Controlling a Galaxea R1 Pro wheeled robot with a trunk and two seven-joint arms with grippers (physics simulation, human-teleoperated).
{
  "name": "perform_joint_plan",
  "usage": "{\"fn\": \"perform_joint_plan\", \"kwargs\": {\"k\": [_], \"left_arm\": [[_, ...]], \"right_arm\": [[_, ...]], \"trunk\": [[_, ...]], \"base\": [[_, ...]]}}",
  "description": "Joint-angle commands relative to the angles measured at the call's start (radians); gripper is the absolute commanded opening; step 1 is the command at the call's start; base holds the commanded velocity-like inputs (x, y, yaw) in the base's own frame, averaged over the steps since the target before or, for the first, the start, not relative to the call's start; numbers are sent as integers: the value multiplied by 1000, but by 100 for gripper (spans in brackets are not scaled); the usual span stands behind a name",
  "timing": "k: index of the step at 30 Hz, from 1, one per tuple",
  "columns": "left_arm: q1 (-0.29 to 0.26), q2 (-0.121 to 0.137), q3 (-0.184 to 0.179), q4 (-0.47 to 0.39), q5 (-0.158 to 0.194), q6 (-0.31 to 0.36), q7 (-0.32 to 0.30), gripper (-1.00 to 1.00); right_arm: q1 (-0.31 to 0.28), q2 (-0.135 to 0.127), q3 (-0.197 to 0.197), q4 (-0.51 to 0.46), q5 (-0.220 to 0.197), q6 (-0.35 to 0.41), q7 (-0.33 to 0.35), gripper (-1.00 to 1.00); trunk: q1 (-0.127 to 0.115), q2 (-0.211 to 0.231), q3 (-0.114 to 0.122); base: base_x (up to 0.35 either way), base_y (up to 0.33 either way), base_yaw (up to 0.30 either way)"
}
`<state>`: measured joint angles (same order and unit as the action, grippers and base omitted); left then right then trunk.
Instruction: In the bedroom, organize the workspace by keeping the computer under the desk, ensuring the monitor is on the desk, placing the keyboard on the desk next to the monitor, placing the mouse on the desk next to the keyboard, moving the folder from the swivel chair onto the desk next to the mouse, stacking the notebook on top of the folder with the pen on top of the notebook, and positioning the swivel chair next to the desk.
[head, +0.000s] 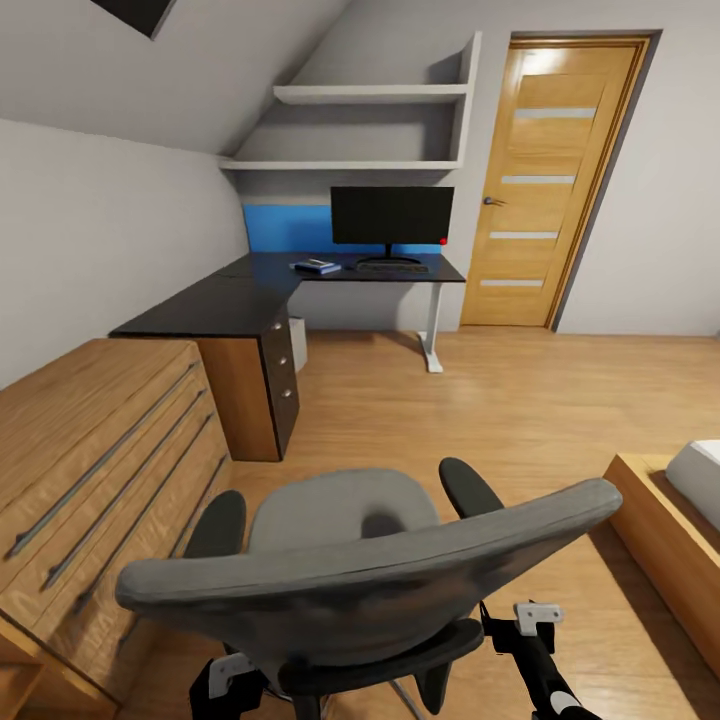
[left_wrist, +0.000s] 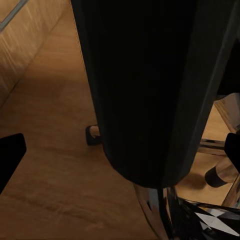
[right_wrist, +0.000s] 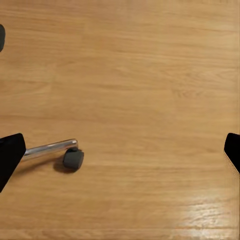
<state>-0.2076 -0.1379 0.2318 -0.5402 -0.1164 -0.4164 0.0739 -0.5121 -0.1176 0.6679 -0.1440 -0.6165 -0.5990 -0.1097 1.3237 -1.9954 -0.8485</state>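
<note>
- A light wooden door (head: 558, 180) with four frosted glass strips and a metal handle stands shut in the far wall.
- Two white wall shelves (head: 370, 94), joined by an upright at the right, hang under the sloped ceiling.
- A bright blue wall panel (head: 288, 228) runs below the lower shelf.
- A low wooden cabinet (head: 95, 470) with long grey bar handles lines the left wall.
- A wood-framed bed (head: 668, 535) with a white mattress corner juts in at the right edge.
</note>
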Motion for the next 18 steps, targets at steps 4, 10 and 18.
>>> {"fn": "perform_joint_plan", "kwargs": {"k": [4, 10, 18], "left_arm": [[-1, -2, 0, -1, -20, -2, 1, 100], [-1, -2, 0, -1, -20, -2, 1, 100], [-1, 4, 0, -1, -19, -2, 2, 100]], "right_arm": [[0, 0, 10, -2, 1, -9, -8, 100], [0, 0, 10, -2, 1, -16, -7, 100], [0, 0, 10, -1, 1, -16, -7, 100]], "trunk": [[0, 0, -1], [0, 0, -1], [0, 0, -1]], "base": [[182, -159, 0], [182, -159, 0], [164, -146, 0]]}}
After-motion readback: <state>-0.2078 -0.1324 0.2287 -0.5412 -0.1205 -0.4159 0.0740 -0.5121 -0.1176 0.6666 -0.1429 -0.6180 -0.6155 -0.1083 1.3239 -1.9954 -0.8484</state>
